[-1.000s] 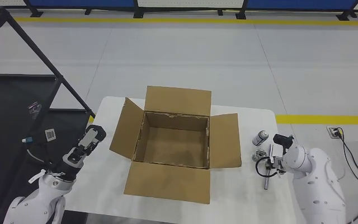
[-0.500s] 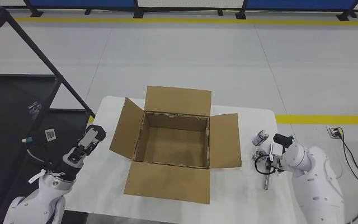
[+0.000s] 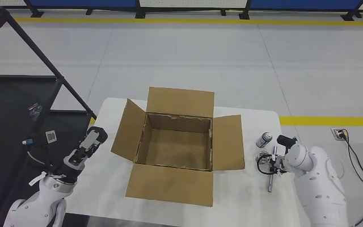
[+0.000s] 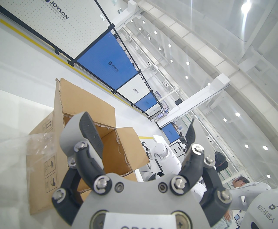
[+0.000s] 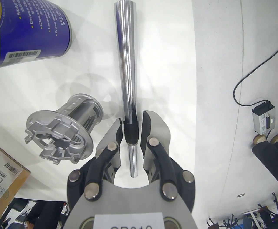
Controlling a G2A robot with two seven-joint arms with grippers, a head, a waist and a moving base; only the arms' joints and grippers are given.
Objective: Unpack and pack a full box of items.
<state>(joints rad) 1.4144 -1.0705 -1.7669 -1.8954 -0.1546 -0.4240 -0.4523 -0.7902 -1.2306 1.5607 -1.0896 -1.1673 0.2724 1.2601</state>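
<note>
1. The open cardboard box (image 3: 180,102) sits mid-table (image 3: 249,198), flaps spread.
2. The left gripper (image 4: 139,118) hangs beside the box's left flap, its claw spread wide and holding nothing.
3. The right gripper (image 5: 131,119) straddles the black band of a chrome rod (image 5: 127,65) lying right of the box. The claw is nearly closed, one pad touching and the other just off.
4. A blue spray can (image 5: 32,28) and a cast metal hub (image 5: 63,130) lie beside the rod.

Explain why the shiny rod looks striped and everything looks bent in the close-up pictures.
Right wrist view: the polished rod mirrors its bright surroundings as light and dark streaks, and the wide lens bows the table edge into a curve. Left wrist view: ceiling lamps flare and straight beams bend. Top view: even light, soft shadows.
</note>
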